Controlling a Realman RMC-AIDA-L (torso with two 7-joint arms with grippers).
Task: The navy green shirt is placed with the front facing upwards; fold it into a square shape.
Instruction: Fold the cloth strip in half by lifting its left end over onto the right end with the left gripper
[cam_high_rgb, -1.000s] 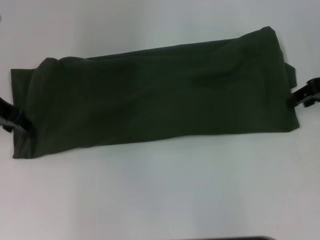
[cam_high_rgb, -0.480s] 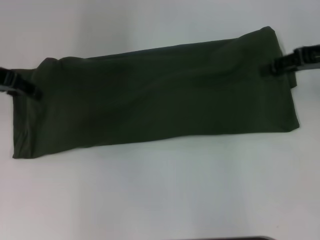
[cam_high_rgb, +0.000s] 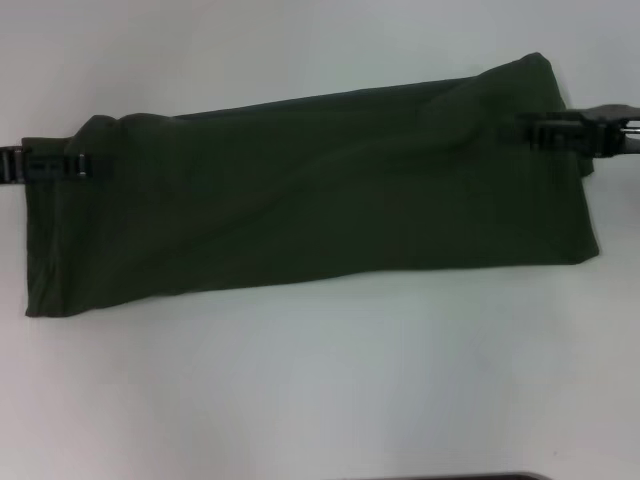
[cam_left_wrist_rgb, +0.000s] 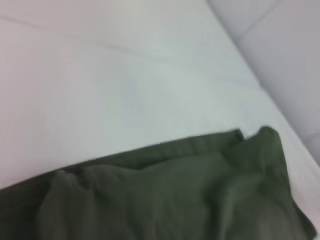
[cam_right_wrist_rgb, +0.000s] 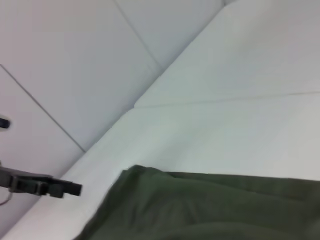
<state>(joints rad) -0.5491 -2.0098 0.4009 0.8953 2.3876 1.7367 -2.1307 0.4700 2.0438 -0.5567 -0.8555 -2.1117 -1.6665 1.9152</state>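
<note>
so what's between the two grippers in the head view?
Only the navy green shirt, folded into a long band. The left gripper reaches over its left end, the right gripper over its right end; nothing else shows between them.

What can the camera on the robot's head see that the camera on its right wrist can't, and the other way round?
Only the head view shows the whole folded navy green shirt as a long band, with the right gripper over its right end and the white table's near side. Only the right wrist view shows the pale panelled wall behind the table. Both show the shirt, the tabletop and the left gripper at the shirt's left end.
</note>
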